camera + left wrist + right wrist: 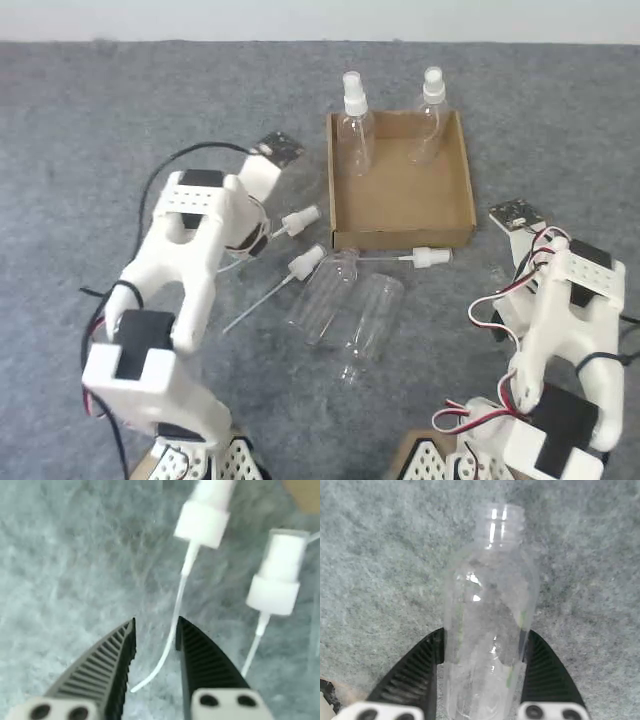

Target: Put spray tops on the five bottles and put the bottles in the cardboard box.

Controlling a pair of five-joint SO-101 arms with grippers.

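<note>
The left claw [156, 622] hangs partly open, low over the grey table [100, 120]. The thin dip tube of one spray top [202, 522] runs between its fingers, the gap being wider than the tube. A second spray top [275, 587] lies just beside the first. The right claw [485, 632] is closed against both sides of an uncapped bottle [490, 580] (the neck points away from the wrist). The cardboard box [400, 238] sits farther back between the two arms, with two capped bottles [355, 135] upright inside near its far wall. Two bare bottles [325, 290] lie side by side in front of the box, and a third spray top [430, 257] lies just in front of its front wall.
</note>
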